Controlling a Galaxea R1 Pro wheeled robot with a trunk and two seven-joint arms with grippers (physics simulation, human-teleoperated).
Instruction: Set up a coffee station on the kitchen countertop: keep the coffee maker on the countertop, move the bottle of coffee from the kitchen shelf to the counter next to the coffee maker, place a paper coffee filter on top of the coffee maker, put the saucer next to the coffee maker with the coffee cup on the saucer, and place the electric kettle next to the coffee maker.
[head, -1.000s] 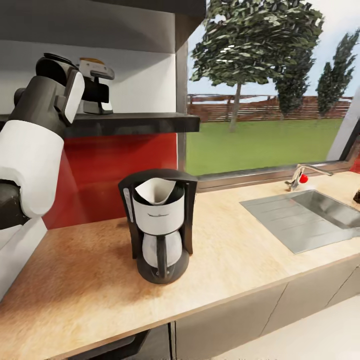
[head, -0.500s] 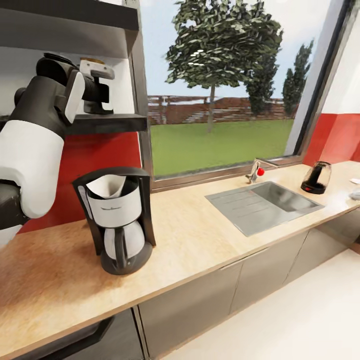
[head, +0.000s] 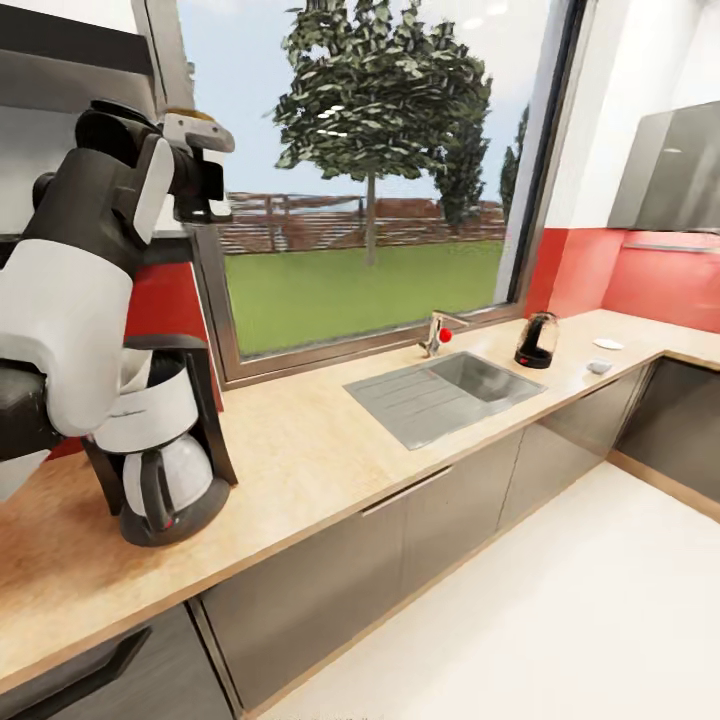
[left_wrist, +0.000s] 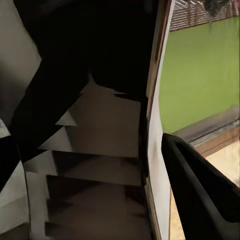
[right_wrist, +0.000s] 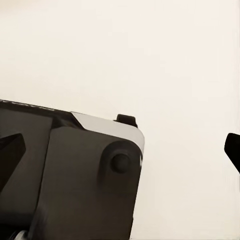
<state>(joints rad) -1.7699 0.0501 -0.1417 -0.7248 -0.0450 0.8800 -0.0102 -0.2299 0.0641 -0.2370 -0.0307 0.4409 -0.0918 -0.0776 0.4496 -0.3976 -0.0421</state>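
The black-and-white coffee maker (head: 165, 455) stands on the wooden countertop (head: 330, 450) at the left, partly behind my left arm, with a white paper filter in its top. My left gripper (head: 200, 185) is raised in front of the window and appears shut on the dark bottle of coffee (head: 190, 117) with a tan lid. The left wrist view is dark, with one finger (left_wrist: 200, 195) showing. Far right on the counter stand the black electric kettle (head: 537, 341), the white saucer (head: 607, 344) and the coffee cup (head: 599, 366). My right gripper (right_wrist: 120, 155) hangs open over pale floor.
A steel sink (head: 445, 390) with a tap (head: 440, 332) is set into the counter between the coffee maker and the kettle. A large window (head: 370, 180) runs behind it. A wall cabinet (head: 670, 170) hangs at the right. The cream floor (head: 560, 610) lies in front of the cabinets.
The whole head view has swung right, so the camera moved. The shelf has slid out at the left; the kettle, saucer and cup have come into view. My left arm keeps its raised pose.
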